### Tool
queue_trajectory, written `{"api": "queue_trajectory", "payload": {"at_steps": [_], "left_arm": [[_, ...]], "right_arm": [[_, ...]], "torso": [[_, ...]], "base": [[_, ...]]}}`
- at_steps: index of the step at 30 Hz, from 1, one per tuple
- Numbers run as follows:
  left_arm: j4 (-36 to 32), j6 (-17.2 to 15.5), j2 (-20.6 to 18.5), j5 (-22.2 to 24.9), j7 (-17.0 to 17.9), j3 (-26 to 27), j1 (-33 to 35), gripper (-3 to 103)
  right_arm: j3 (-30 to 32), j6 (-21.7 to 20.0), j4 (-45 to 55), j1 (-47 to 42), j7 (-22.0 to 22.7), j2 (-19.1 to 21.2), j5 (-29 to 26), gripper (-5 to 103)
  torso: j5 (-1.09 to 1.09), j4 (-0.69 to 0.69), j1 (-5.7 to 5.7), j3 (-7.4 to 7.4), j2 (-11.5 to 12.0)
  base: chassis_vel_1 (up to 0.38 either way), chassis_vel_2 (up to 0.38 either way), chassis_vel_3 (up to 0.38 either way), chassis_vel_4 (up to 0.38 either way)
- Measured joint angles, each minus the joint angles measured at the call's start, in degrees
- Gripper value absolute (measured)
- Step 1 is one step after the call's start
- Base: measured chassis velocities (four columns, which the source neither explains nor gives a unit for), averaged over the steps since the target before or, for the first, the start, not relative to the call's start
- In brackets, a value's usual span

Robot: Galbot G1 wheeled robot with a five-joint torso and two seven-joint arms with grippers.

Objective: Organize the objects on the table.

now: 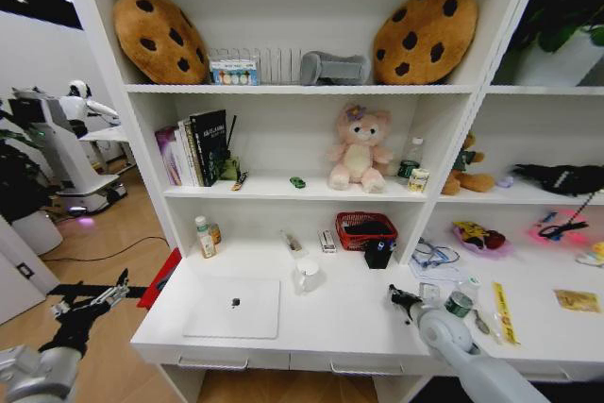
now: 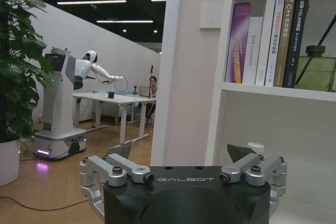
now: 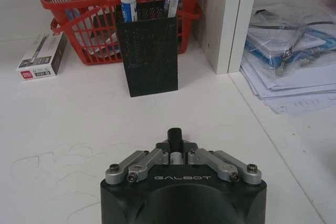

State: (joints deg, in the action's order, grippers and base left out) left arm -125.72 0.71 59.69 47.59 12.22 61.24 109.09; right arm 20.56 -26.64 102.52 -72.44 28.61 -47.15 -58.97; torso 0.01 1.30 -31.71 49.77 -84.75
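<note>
Two grippers | your right gripper clamps a black pen over the table mid-front, facing the pen holder | left gripper spread wide off the table's left edge | laptop front-left.

laptop on worktop, left part | mug just right of laptop, behind its far corner | pen holder in front of basket | box left of basket | strip far right
</note>
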Motion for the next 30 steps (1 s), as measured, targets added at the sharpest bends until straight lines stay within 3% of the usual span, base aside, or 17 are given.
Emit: {"api": "queue_trajectory", "payload": {"at_steps": [4,5,7,8,10,17,30], "left_arm": [[0.0,0.0,0.0,0.0,0.0,0.0,0.0,100],[0.0,0.0,0.0,0.0,0.0,0.0,0.0,100],[0.0,0.0,0.0,0.0,0.0,0.0,0.0,100],[0.0,0.0,0.0,0.0,0.0,0.0,0.0,100],[0.0,0.0,0.0,0.0,0.0,0.0,0.0,100],[0.0,0.0,0.0,0.0,0.0,0.0,0.0,100],[0.0,0.0,0.0,0.0,0.0,0.0,0.0,100]], "right_arm": [[0.5,3.3,1.4,-0.7,-0.6,0.0,3.9,11],[0.5,5.9,1.5,-0.9,-1.7,0.0,6.6,11],[0.3,16.3,0.3,-0.8,-6.2,-0.2,18.9,11],[0.3,16.3,0.3,-0.8,-6.2,-0.2,18.9,11],[-0.2,23.4,-1.2,0.6,-9.1,-0.6,26.4,11],[-3.3,38.0,-9.3,9.7,-13.6,-3.1,36.1,11],[-7.2,47.4,-26.2,23.1,-19.3,-6.3,40.6,11]], "torso": [[-0.01,0.00,0.00,0.00,0.0],[-0.01,0.00,0.00,0.00,0.0],[-0.03,0.00,0.00,0.00,0.0],[-0.03,0.00,0.00,0.00,0.0],[-0.01,0.01,0.00,0.00,0.0],[-0.01,-0.01,0.00,0.00,0.0],[-0.01,0.00,0.00,0.01,0.0]], "base": [[0.000,0.000,0.000,0.000],[0.000,0.000,0.000,0.000],[0.000,0.000,0.000,0.000],[0.000,0.000,0.000,0.000],[0.000,0.000,0.000,0.000],[0.000,0.000,0.000,0.000],[0.000,0.000,0.000,0.000]]}}
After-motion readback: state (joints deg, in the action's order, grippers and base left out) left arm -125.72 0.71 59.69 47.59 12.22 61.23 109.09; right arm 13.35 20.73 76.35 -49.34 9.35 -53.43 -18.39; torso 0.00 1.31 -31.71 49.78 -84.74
